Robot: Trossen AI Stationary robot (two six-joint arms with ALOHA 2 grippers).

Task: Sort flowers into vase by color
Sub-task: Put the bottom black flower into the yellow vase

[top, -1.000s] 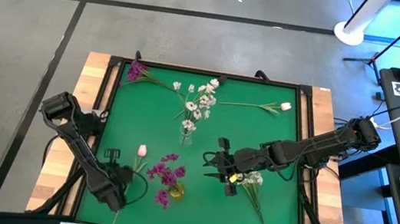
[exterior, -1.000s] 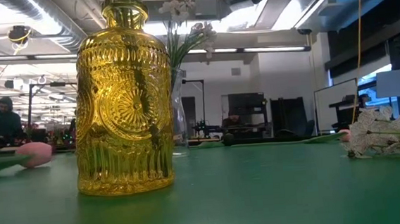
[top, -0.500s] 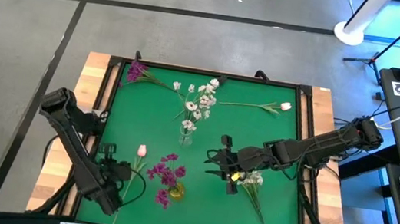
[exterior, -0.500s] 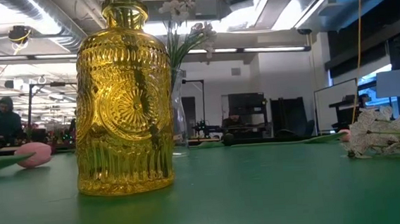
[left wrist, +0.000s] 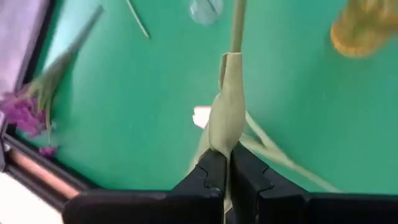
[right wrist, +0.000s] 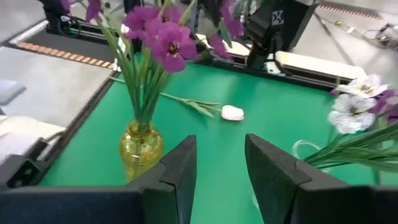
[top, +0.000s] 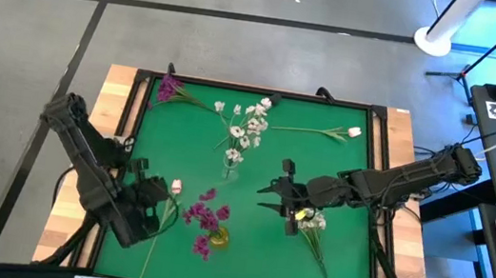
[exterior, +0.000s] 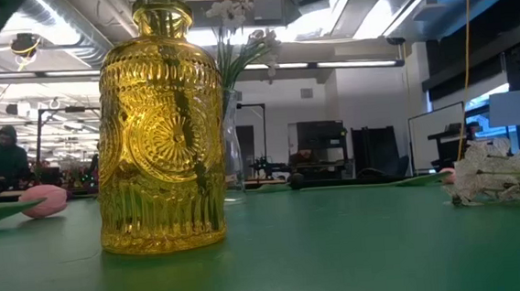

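My left gripper is shut on a pale pink tulip's stalk, near the table's near left corner. Another tulip lies on the green table. A yellow vase beside it holds magenta flowers. A clear vase holds white blossoms. My right gripper hovers open over mid-table, nothing between its fingers. A white spray lies flat just beside it. A loose magenta stem and a third tulip lie along the far edge. My left gripper pinches the tulip's stalk between its two fingers where a pale green leaf wraps it. The fingers slant down from the near left. The stalk runs on past the fingertips, while another tulip rests on the table.
A raised dark frame edges the green table. Bare green surface lies between the yellow vase and the white spray and at the far right. In the low view a person sits far behind the table.
My left gripper has risen from the table and rolled at the wrist, taking the tulip's stalk up with it; another tulip has stayed on the table. My right gripper has drawn back a little toward the table's right edge.
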